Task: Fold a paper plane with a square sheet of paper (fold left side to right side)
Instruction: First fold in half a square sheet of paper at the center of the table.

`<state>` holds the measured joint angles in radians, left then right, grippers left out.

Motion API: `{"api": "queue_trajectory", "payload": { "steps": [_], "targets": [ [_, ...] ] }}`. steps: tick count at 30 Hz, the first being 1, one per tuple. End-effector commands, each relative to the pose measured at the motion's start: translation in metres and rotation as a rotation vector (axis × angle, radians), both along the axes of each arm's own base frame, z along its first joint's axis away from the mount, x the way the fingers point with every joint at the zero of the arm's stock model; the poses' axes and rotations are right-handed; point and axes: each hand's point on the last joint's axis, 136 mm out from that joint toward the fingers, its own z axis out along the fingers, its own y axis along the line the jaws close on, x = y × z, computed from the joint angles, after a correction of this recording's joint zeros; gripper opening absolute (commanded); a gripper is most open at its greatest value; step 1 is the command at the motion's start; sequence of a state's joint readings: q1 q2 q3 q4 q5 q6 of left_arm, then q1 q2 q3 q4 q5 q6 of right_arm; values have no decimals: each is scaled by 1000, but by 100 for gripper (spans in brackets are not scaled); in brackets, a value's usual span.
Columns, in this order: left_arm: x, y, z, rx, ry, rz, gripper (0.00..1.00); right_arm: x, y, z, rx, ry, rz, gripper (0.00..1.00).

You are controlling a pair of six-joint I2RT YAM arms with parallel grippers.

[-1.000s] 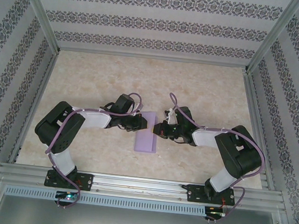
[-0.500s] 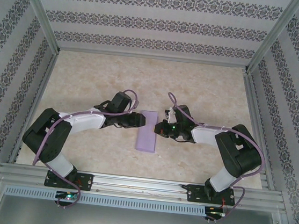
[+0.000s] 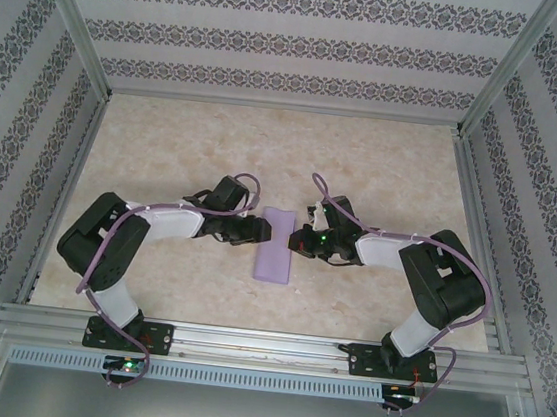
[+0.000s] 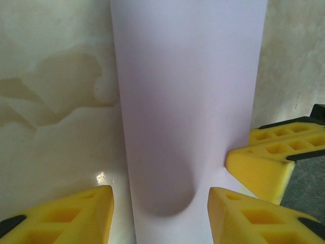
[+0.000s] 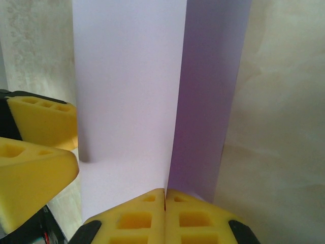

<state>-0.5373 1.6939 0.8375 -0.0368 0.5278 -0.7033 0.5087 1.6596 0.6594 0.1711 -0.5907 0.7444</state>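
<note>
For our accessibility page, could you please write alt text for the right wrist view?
A folded lavender sheet of paper lies on a marbled table, with the jaws of the right gripper shut at its near edge. The left gripper sits beside it, jaws apart.

Overhead camera looks down; wrist cameras share paper [image 4: 188,101].

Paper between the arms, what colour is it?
The paper is plain lavender, clearest in the left wrist view.
</note>
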Motion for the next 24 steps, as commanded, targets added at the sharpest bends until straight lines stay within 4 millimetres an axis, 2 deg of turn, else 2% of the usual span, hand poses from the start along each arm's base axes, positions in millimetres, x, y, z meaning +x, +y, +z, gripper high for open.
{"api": "queue_trajectory", "payload": {
  "steps": [1, 7, 11, 14, 18, 24],
  "targets": [
    [3, -13, 6, -39, -13, -29, 51, 1, 4, -2, -21, -19, 21, 4],
    [-1, -12, -9, 0, 21, -41, 46, 0, 4, -3, -23, -16, 23, 5],
    [-5, -9, -20, 30, 43, -44, 39, 0, 3, -2, -26, -17, 19, 11],
    [-7, -8, -25, 48, 54, -46, 39, 0, 0, 2, -34, -28, 12, 15],
    [-10, -7, -31, 66, 67, -50, 39, 1, -13, 9, -68, -58, -21, 24],
    [-13, -8, -42, 90, 90, -52, 39, 3, -43, 17, -152, -106, -89, 35]
  ]
}}
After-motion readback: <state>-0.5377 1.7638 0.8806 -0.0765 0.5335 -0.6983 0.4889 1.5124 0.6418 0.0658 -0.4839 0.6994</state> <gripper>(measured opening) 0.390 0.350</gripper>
